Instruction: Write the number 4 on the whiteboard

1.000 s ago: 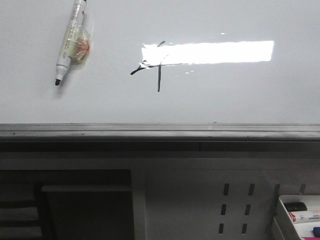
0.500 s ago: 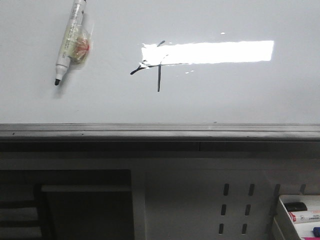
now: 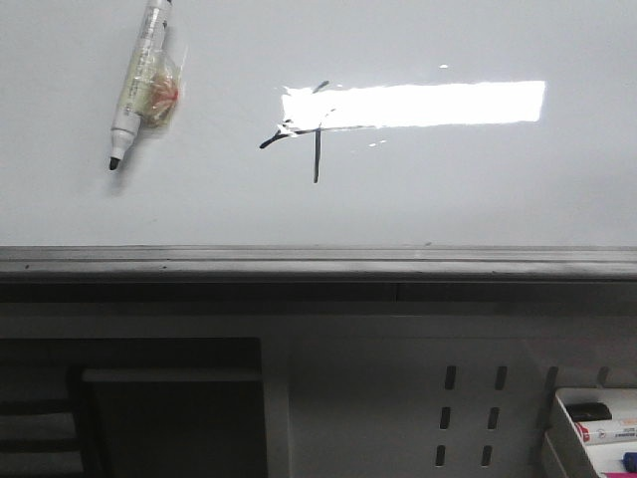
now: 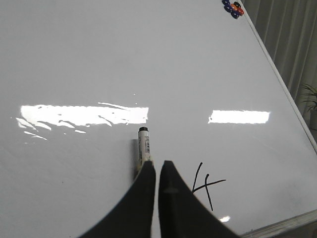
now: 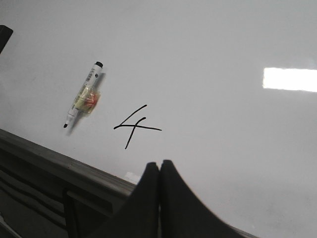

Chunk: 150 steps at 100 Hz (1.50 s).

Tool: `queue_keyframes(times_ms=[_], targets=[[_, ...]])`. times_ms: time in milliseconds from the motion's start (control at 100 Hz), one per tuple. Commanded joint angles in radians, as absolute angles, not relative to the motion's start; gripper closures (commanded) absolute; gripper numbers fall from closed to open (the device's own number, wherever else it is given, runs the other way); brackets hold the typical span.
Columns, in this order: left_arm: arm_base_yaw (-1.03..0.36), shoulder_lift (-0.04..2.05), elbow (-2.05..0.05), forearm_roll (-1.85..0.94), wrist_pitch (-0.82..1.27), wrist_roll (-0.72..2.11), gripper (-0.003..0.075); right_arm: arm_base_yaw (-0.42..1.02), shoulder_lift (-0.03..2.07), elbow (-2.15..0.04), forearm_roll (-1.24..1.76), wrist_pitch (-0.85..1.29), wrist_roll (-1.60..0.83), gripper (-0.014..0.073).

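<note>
Whiteboard [image 3: 478,189] bears the number 4 [image 3: 304,129]; both grippers closed empty; tray [image 3: 557,418] holds markers [image 3: 605,430].

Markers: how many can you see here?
At least 2: one marker stuck on the whiteboard left of the number 4; one in the tray, where more may be hidden.

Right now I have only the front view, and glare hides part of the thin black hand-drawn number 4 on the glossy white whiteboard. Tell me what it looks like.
Observer: The right wrist view shows the number 4 glare-free: slanted stroke, crossbar and stem.
Operator: Report the grippers.
Observer: The black left gripper is shut, empty.
Operator: Now the right one.
Observer: The black right gripper is shut, empty.
</note>
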<state>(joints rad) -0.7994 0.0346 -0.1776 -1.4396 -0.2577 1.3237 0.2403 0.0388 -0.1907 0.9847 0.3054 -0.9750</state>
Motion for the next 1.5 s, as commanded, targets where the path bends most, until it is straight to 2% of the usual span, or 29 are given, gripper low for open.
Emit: queue_keyframes(times_ms=[0, 190, 290, 480, 640, 1040, 1490], targets=[[-0.801, 0.046, -0.203, -1.428, -0.262, 1.324, 0.0741, 0.234, 0.048, -0.217, 1.009, 0.256, -0.984, 0.0648], [-0.801, 0.046, -0.199, -1.412, -0.269, 1.324, 0.0741, 0.234, 0.048, -0.217, 1.009, 0.256, -0.984, 0.0648], [-0.769, 0.062, -0.193, -1.211, -0.297, 1.225, 0.0741, 0.234, 0.048, -0.217, 1.009, 0.256, -0.984, 0.0648], [-0.517, 0.174, -0.192, -0.694, -0.217, 0.811, 0.0741, 0.234, 0.048, -0.217, 1.009, 0.256, -0.984, 0.0648], [-0.327, 0.153, -0.185, -0.233, -0.084, 0.376, 0.0741, 0.234, 0.048, -0.217, 1.009, 0.256, -0.984, 0.0648], [-0.147, -0.034, 0.003, -0.112, -0.102, 0.187, 0.0741, 0.234, 0.048, -0.217, 1.009, 0.256, -0.984, 0.0648], [-0.136, -0.034, 0.028, -0.104, -0.096, 0.164, 0.0741, 0.234, 0.048, -0.217, 1.009, 0.254, -0.984, 0.0648]])
